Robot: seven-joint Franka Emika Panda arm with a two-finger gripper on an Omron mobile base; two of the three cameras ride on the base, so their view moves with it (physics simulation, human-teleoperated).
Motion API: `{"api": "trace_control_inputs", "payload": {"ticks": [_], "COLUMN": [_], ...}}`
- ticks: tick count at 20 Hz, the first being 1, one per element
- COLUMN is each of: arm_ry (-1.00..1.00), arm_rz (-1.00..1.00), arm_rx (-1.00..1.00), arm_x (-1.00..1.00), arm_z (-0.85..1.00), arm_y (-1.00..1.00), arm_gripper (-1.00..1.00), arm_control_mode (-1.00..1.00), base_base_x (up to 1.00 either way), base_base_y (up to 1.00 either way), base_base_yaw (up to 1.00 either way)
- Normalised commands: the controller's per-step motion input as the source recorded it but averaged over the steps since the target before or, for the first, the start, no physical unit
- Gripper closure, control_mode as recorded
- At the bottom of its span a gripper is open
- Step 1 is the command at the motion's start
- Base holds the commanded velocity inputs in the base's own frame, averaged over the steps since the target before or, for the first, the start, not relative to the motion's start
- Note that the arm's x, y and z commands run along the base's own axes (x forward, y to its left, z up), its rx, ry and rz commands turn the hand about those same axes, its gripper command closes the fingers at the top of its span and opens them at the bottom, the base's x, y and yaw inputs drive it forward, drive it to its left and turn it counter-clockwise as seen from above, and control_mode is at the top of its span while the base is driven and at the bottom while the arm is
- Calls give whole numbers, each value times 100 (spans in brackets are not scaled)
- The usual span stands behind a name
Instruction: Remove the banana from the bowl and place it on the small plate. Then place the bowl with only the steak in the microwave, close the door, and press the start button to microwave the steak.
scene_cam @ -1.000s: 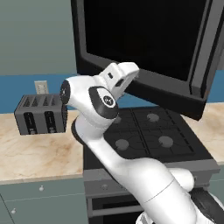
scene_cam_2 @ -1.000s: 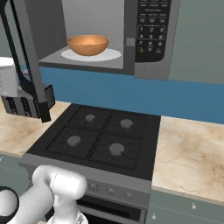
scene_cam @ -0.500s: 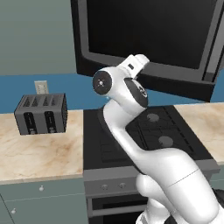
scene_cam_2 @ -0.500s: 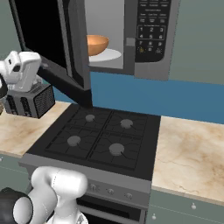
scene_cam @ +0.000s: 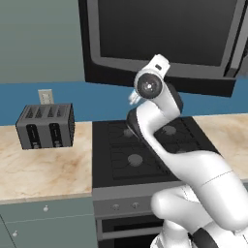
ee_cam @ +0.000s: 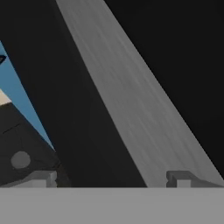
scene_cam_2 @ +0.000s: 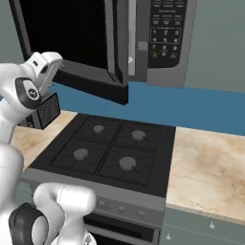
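1. While I watched from my station, the microwave (scene_cam_2: 165,40) hung above the stove (scene_cam_2: 107,153), its button panel at the right.
2. Its door (scene_cam_2: 72,43) stood nearly shut, a narrow gap remaining at the panel side; I judged the closing step close to finished.
3. My arm pressed against the door's lower frame, and the gripper (ee_cam: 113,179) had its two tips spread wide, gripping nothing.
4. I could not see the bowl, steak or banana, so whether they sat where required I couldn't confirm.
5. Closing the door fully and pressing start remained, as I judged it.
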Motion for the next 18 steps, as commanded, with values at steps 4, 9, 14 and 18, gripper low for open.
{"api": "trace_control_inputs", "payload": {"ticks": [4,9,14,18], "arm_ry": [0,0,0,1], "arm_rz": [24,24,22,18], "arm_rx": [0,0,0,0], "arm_x": [39,49,45,28], "arm_z": [9,0,0,4], "arm_y": [0,0,0,0], "arm_gripper": [-100,-100,-100,-100], "arm_control_mode": [-100,-100,-100,-100], "base_base_x": [0,0,0,0], "base_base_y": [0,0,0,0], "base_base_yaw": [0,0,0,0]}}
